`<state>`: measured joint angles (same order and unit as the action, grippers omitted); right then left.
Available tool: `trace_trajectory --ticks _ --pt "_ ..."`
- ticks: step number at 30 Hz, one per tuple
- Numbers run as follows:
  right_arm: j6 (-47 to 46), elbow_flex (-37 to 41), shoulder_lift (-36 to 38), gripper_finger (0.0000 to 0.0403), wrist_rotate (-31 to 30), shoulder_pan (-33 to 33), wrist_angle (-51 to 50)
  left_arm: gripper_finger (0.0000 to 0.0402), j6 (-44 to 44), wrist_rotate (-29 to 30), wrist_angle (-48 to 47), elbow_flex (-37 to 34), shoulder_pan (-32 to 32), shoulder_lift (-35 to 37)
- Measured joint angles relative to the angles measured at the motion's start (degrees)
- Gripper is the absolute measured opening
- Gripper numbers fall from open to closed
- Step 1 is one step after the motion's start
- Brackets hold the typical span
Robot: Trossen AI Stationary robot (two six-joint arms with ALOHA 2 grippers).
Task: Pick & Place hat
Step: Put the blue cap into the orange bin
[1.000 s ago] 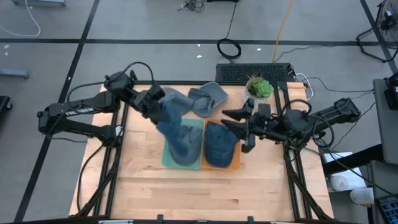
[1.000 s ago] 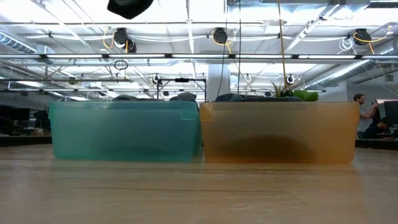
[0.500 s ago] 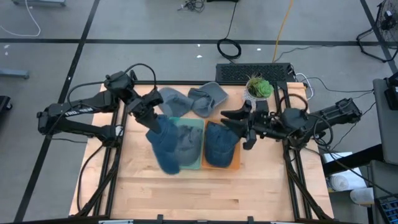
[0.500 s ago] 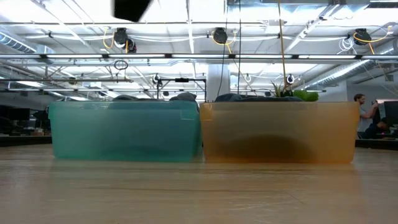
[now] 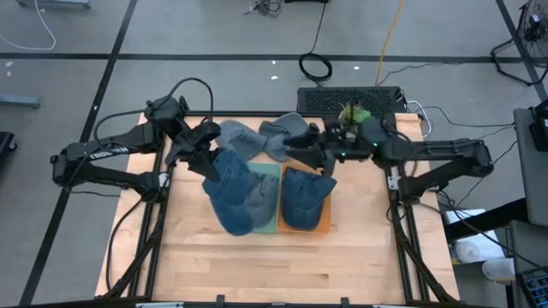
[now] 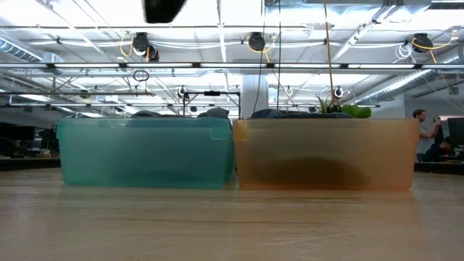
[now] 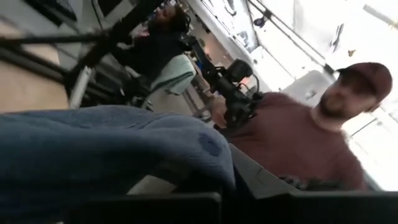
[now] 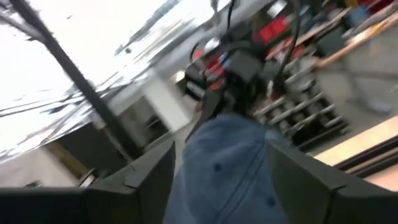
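Observation:
In the high view my left gripper (image 5: 205, 156) is shut on a blue denim hat (image 5: 231, 192), which hangs over the left part of the teal bin (image 5: 271, 198). A darker blue hat (image 5: 304, 197) lies in the orange bin (image 5: 323, 224). Two grey hats (image 5: 244, 137) (image 5: 289, 131) rest on the table by its far edge. My right gripper (image 5: 297, 147) is open beside the right grey hat and points toward the table's left. Its wrist view shows the held denim hat (image 8: 224, 168) between its spread fingers. In the low view only a dark shape (image 6: 164, 9) shows above the teal bin (image 6: 145, 152). My left gripper pinches the denim hat at its upper end (image 5: 214, 164), coming from the table's left and pointing about level. The hat hangs below the fingers, lifted clear of the bins. In the left wrist view the denim (image 7: 112, 149) fills the space just ahead of the fingers and hides the contact.
A potted plant (image 5: 355, 115) stands at the table's far right corner, with a black keyboard-like box (image 5: 351, 98) behind it. Bare wood (image 5: 282, 261) lies near the front edge. A person in a maroon shirt (image 7: 292, 143) stands in the room beyond.
My left gripper has swung the hanging denim hat from over the teal bin's middle toward the table's left and near side. My right gripper has moved from beside the orange bin toward the far edge and left, ending next to the grey hats.

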<state>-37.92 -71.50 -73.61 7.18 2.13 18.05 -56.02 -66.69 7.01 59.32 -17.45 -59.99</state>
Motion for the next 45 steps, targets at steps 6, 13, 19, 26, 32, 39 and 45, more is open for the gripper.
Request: trace_trajectory --ticks 6,13,19,26,32,39,45 --pt "-3.9 0.0 -3.7 0.0274 16.7 8.4 3.8 0.0000 15.0 0.0 -14.4 4.8 0.3 -1.9" --pt "-4.9 0.1 -7.1 0.0279 26.3 14.9 4.7 0.0000 23.4 -2.0 -31.8 12.0 4.0 -6.9" --pt "-4.0 0.0 -11.8 0.0279 30.6 15.8 14.9 0.0000 23.0 -1.0 -31.9 17.9 6.2 -11.3" --pt "-3.4 0.0 -13.7 0.0279 34.9 14.8 18.6 0.0000 22.8 -1.2 -32.8 25.6 7.6 -16.0" --pt "-1.8 0.0 -13.7 0.0279 35.1 13.6 18.5 0.0000 24.3 -1.2 -33.0 29.6 8.3 -18.2" --pt "-1.8 0.0 -13.7 0.0279 35.1 11.6 18.6 0.0000 25.4 -0.9 -28.2 33.7 8.6 -21.6" --pt "-1.7 0.0 -13.7 0.0279 35.1 9.1 18.6 0.0000 23.6 -2.2 -26.1 34.2 8.3 -23.7"
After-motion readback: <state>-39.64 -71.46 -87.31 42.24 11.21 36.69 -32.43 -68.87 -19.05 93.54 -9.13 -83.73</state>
